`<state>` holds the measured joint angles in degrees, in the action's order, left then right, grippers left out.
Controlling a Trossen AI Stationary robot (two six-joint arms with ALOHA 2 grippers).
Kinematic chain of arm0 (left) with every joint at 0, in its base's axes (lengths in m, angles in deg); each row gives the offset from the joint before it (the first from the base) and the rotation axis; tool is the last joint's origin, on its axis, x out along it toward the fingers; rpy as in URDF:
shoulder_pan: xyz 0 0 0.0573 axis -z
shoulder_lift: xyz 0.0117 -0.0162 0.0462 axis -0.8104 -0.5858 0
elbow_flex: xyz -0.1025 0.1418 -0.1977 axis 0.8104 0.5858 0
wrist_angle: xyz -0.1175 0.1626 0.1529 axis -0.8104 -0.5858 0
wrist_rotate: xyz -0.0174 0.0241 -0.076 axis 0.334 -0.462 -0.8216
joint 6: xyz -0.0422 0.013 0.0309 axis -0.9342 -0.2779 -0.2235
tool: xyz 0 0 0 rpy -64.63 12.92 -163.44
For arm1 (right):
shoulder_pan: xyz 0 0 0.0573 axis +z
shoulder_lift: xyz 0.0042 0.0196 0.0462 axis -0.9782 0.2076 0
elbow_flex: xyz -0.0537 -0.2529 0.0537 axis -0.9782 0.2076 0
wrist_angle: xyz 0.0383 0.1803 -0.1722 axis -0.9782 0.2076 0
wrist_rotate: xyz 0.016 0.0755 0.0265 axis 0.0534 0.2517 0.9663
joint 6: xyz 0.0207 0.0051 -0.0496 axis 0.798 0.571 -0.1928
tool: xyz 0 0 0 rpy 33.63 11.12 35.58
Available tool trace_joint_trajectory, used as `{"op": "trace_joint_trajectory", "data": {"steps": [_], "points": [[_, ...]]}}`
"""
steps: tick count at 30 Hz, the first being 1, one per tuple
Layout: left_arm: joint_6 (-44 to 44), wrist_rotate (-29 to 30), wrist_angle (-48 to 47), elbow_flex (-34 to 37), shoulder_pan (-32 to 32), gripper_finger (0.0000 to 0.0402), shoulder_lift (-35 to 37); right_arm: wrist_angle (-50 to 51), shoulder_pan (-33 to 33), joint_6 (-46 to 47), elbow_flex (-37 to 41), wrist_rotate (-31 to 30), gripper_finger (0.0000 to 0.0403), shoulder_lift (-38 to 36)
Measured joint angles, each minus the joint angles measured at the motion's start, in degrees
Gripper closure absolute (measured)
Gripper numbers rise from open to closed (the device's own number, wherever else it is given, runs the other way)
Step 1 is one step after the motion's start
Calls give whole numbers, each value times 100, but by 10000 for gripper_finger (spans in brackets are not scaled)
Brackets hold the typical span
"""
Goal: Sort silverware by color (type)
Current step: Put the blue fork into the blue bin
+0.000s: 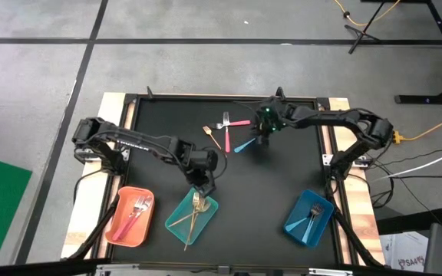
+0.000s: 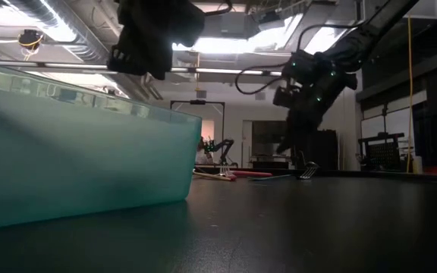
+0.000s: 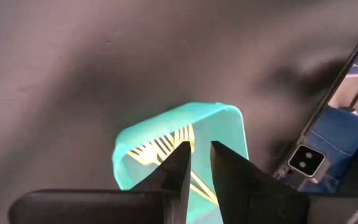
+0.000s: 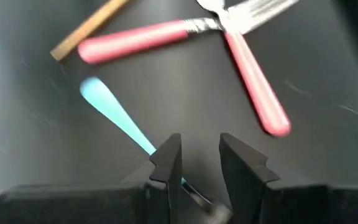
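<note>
Teal tray (image 1: 206,217) edge under empty, parted left hand (image 1: 206,186); right hand (image 1: 261,139) parted astride light-blue utensil (image 1: 243,145).

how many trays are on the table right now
3, all along the table's near edge. The pink tray sits at the left, the teal tray just right of it under the left claw, and the blue tray at the right.
</note>
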<state>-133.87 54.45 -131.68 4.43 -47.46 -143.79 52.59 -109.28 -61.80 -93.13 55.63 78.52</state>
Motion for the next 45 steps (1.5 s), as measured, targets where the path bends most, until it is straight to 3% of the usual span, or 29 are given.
{"op": "trace_joint_trajectory", "data": {"steps": [8, 32, 36, 41, 45], "points": [[214, 104, 4, 0, -44, 345, 0, 247, -23, -1047, 0, 87, 303, 350], [215, 134, 2, 0, -13, 345, 0, 244, -25, -1530, -17, 39, 304, 977], [215, 143, 2, 0, -13, 345, 0, 248, -25, -1535, -13, 34, 327, 981], [217, 358, 2, 0, -13, 345, 0, 263, -25, -1537, -9, 98, 388, 987], [217, 449, 2, 0, -13, 345, 0, 261, -27, -1532, -7, 215, 391, 994]]}}
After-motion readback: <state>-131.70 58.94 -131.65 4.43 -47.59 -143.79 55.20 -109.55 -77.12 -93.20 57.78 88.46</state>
